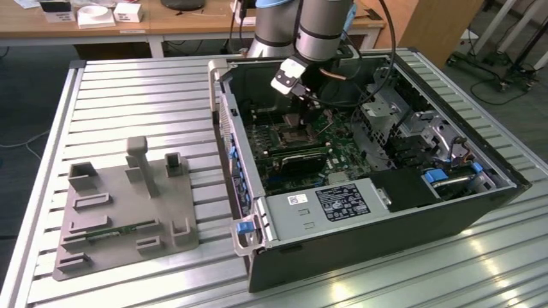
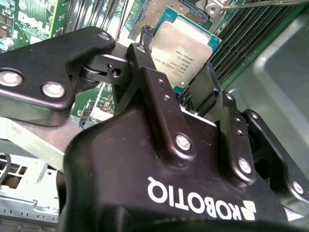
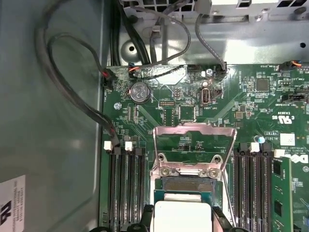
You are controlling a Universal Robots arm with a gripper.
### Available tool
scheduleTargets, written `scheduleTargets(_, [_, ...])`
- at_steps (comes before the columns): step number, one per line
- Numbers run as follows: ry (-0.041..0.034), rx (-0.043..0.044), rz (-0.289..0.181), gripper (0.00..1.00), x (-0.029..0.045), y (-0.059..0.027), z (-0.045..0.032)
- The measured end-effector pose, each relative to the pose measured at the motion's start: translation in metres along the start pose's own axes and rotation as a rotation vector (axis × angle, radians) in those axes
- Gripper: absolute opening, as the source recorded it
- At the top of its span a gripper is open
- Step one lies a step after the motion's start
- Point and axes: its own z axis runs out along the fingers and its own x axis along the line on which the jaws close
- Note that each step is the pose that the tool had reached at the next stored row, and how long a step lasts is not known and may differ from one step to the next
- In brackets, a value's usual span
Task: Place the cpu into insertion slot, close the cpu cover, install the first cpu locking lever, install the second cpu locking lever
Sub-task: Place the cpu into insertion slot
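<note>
While the cpu cover (image 3: 194, 145) stands tipped open, the gripper (image 2: 174, 67) pinches the cpu (image 2: 188, 46) by two edges just above the socket (image 3: 186, 186): flat square, dull silver top, teal-green rim, faint print.

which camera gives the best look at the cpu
The second wrist view: the cpu shows its silver top nearly whole, clamped by the gripper. The first wrist view cuts it off at the picture's edge. In the exterior view it is too small to tell.
</note>
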Motion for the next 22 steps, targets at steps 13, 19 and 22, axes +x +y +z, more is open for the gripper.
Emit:
scheduleTargets(13, [-0.0002,0.0001,0.000,0.54,0.0000,0.0000,0.0011])
scheduleTargets(19, [-0.0052,0.0000,0.000,0.54,-0.0001,0.0000,0.0022])
scheduleTargets(22, [-0.0055,0.0000,0.000,0.54,-0.0002,0.0000,0.0050])
